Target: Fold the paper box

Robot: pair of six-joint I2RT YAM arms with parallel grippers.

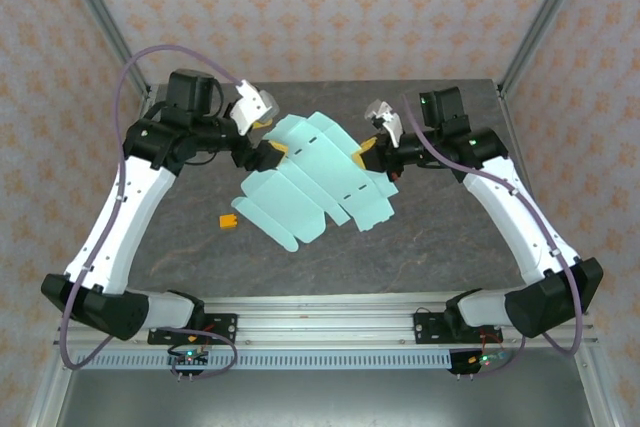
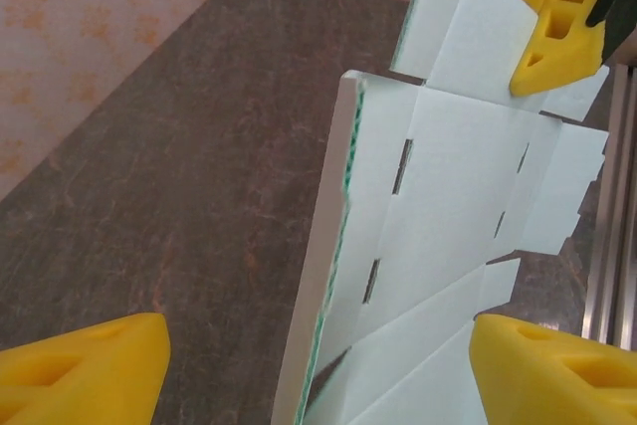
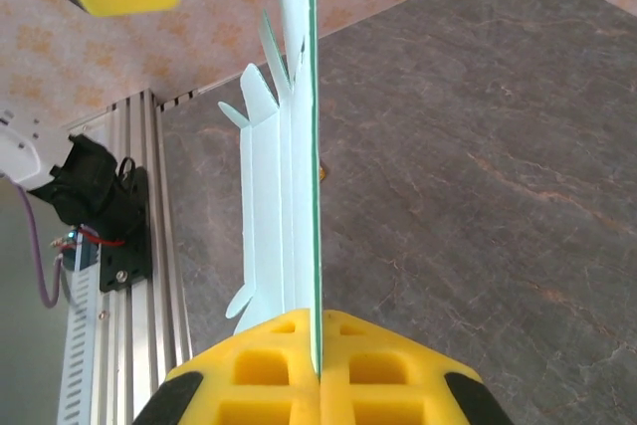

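The flat, pale mint-blue die-cut card paper box (image 1: 315,182) hangs over the middle of the dark grey stone-look table (image 1: 200,247), the right gripper (image 3: 318,325) pinching its right edge, the left gripper (image 1: 266,140) spread around its left edge.

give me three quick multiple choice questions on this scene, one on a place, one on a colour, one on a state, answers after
1. Where is the orange piece?
A) on the table, left of the paper box
B) on top of the paper box
C) in a cup
2. The paper box is:
A) red
B) pale mint
C) black
3. The right gripper is:
A) wide open
B) shut on the paper box
C) shut on nothing

Answers: 1 A, it lies on bare table; 2 B, mint in the top view; 3 B, it pinches the card's edge.
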